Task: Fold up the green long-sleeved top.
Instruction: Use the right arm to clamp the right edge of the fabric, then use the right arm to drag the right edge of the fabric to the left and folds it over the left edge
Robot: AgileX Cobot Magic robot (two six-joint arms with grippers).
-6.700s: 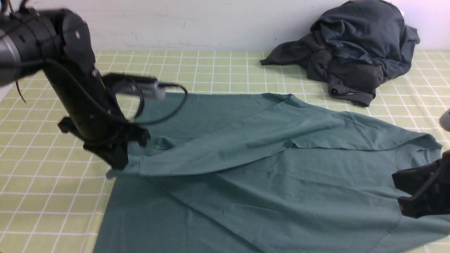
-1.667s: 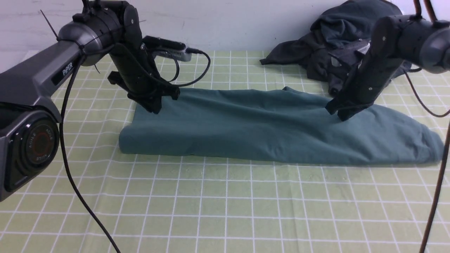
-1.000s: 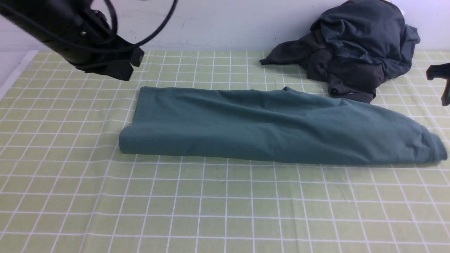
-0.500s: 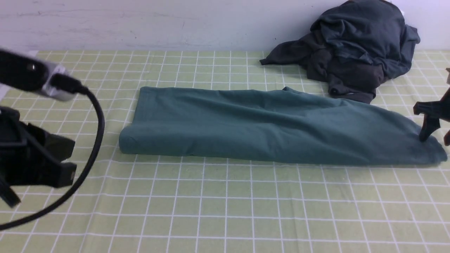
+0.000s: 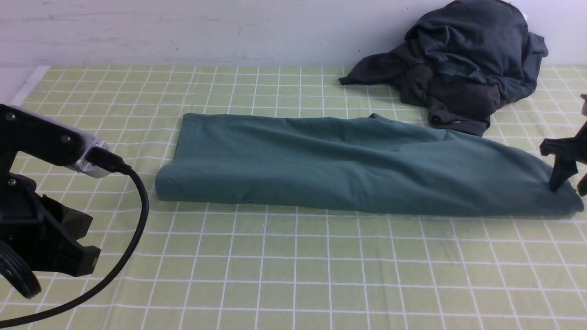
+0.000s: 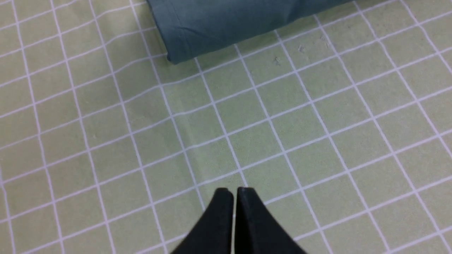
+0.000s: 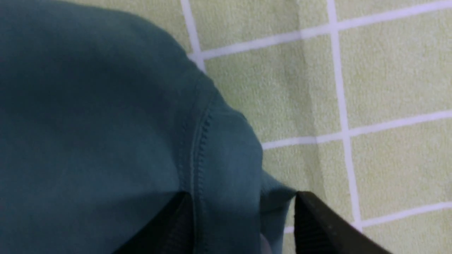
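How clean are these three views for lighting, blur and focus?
Front view: even soft light, no glare, sharp; a thin shadow under the green top along its near edge. Left wrist view: checked cloth slightly soft, the left fingers a featureless black silhouette. Right wrist view: close, the seam readable, the right fingers out of focus.

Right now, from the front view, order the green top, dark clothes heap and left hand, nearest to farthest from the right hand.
1. The green top: its right end, at the right hand.
2. The dark clothes heap: behind it, back right.
3. The left hand: far left.
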